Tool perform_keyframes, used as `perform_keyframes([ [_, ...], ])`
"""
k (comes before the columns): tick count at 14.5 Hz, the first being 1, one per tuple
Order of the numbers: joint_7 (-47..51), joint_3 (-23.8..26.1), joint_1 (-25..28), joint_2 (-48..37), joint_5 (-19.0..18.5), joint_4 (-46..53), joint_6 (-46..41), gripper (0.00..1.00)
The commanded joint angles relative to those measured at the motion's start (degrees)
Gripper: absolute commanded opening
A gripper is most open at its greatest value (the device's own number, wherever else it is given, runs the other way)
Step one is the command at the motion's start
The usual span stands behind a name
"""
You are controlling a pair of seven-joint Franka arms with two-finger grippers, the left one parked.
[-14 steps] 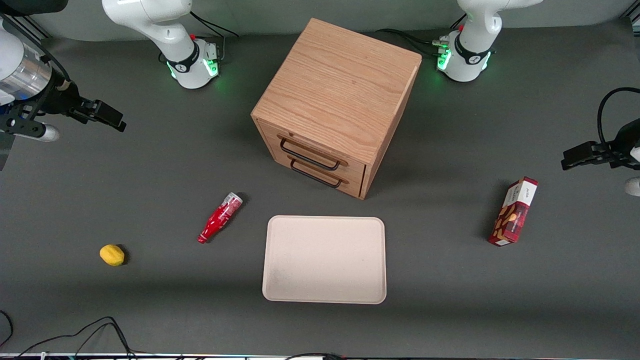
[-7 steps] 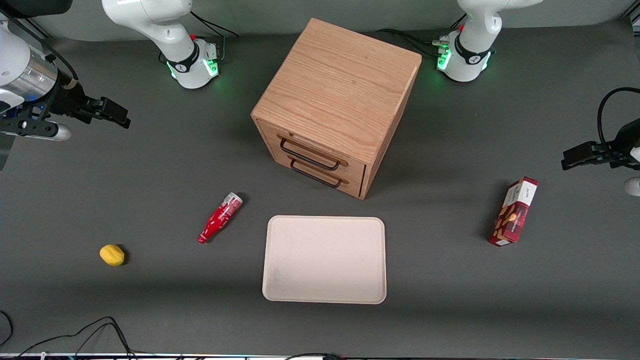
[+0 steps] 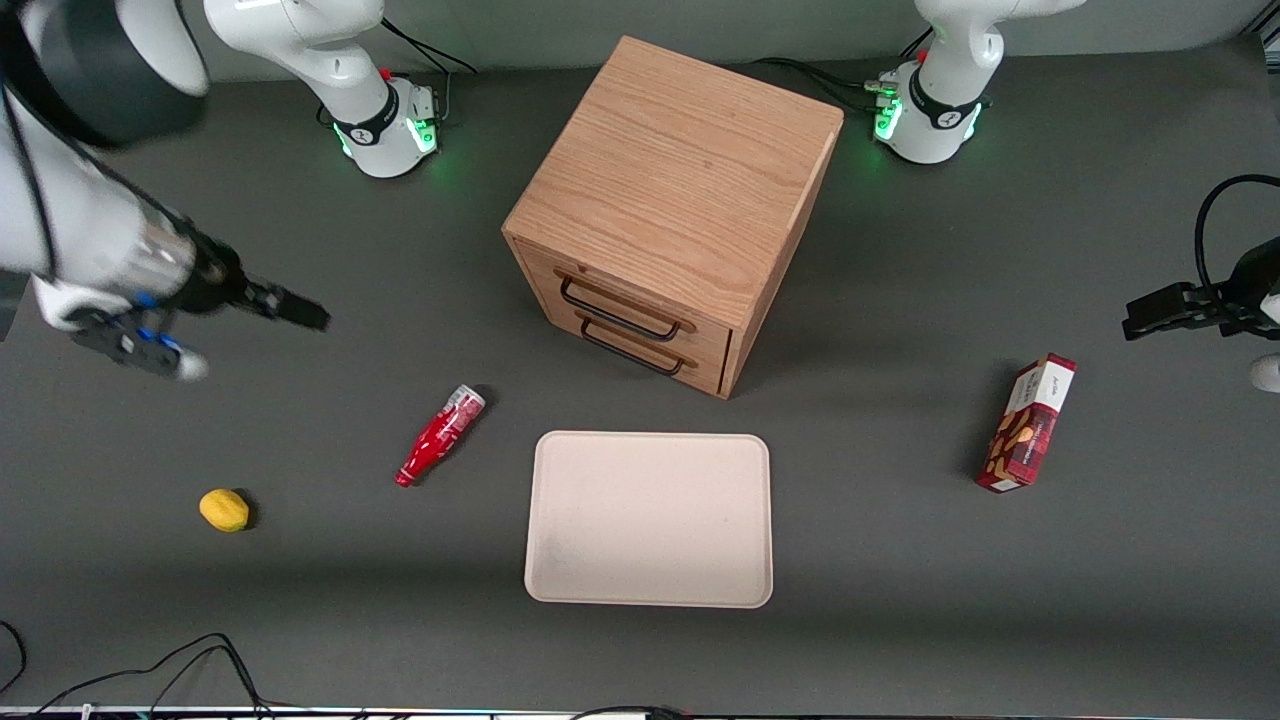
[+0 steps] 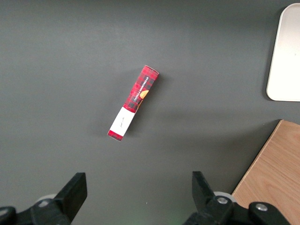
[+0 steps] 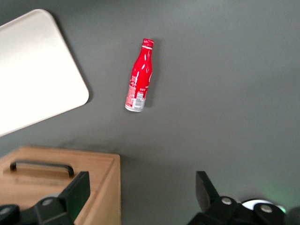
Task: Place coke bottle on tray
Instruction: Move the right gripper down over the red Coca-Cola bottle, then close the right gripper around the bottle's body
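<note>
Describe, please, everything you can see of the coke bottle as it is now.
The coke bottle is small, slim and red, with a red cap and a clear, silvery base. It lies on its side on the dark table beside the tray, apart from it, cap end nearer the front camera. The open gripper hovers apart, untouching.

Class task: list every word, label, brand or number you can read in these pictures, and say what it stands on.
None can be read.
Coke bottle: white label print, too small.
Red snack box: gold lettering and a white panel, blurred.
Tray, cabinet, lemon: no text.
Claw: open above the table, unmarked.
</note>
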Motion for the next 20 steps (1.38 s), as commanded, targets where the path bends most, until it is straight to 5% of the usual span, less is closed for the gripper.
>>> perform_keyframes([
  [1, 12.71, 2.73, 0.44, 7.24, 0.60, -1.71, 5.65, 1.00],
  [8, 18.99, 3.09, 0.71, 18.06, -3.89, -14.74, 33.34, 1.00],
  [16, 20.40, 3.09, 1.14, 24.22, -4.33, -17.20, 46.79, 1.00],
  [17, 19.88, 3.09, 1.14, 24.57, -4.51, -17.38, 47.25, 0.75],
  [18, 19.70, 3.18, 1.14, 24.58, -5.64, -17.30, 47.16, 0.01],
  [20, 19.70, 3.44, 1.93, 24.58, -6.79, -17.12, 46.90, 0.00],
])
